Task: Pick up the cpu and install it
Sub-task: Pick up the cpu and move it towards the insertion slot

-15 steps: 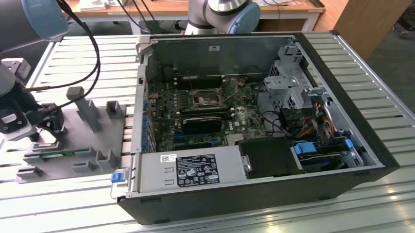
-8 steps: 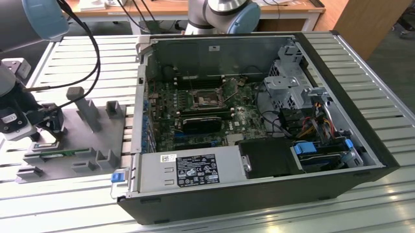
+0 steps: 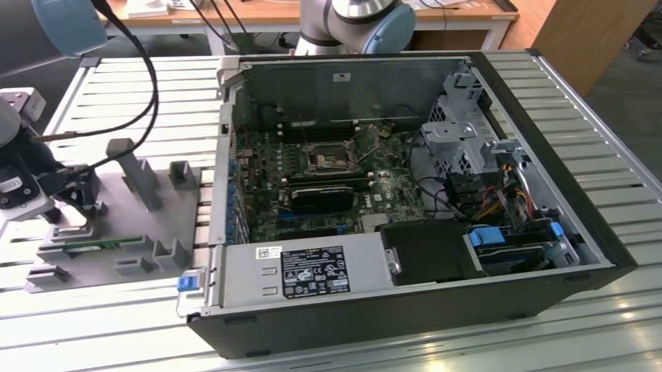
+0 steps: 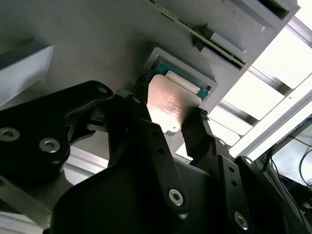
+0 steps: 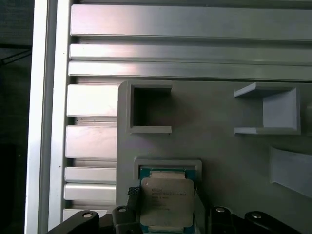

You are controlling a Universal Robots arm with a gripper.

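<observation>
The gripper [image 4: 171, 98] pinches the cpu [image 4: 173, 109] by two edges over its pocket [image 5: 168, 162] on the tray [image 5: 219, 161], seemingly barely lifted. Such a thin hold could slip or tilt, snagging the rim.

Silver cpu [image 4: 170, 105] tight between two black jaws

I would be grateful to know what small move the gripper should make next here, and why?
Probably a short, straight lift. The gripper looks shut on opposite edges of the cpu, which sits low over its grey holder pocket. Rising first should clear the pocket's rim before any sideways travel toward the motherboard socket.
</observation>
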